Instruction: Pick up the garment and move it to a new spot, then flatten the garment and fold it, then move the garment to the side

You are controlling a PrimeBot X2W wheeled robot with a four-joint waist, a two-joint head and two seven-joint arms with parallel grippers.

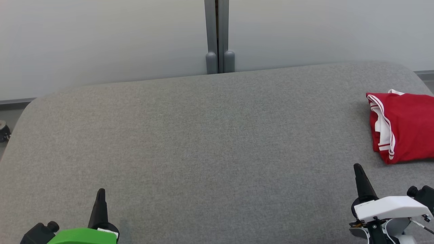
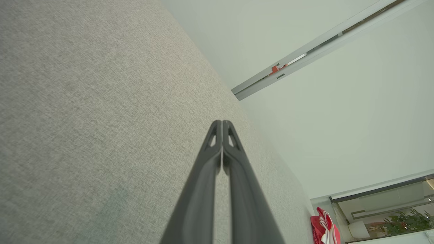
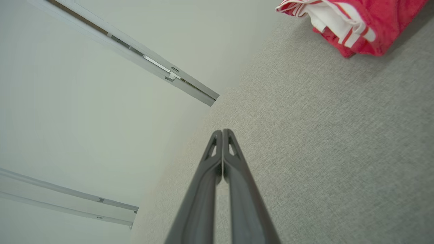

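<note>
**Three views, one grey table**

Head view: high up, looks forward and down across the table [image 1: 203, 135] to the pale wall [image 1: 101, 40]. Left wrist view: low and close over the tabletop, tilted, looks along the left gripper [image 2: 222, 123] toward the wall. Right wrist view: same setup, looks along the right gripper [image 3: 222, 131]. All three views share the garment [image 1: 403, 125] at the table's right end.

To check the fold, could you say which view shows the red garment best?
The head view: most of the folded garment shows, cropped at the right. The right wrist view catches one striped end; the left wrist view, a distant sliver.
</note>
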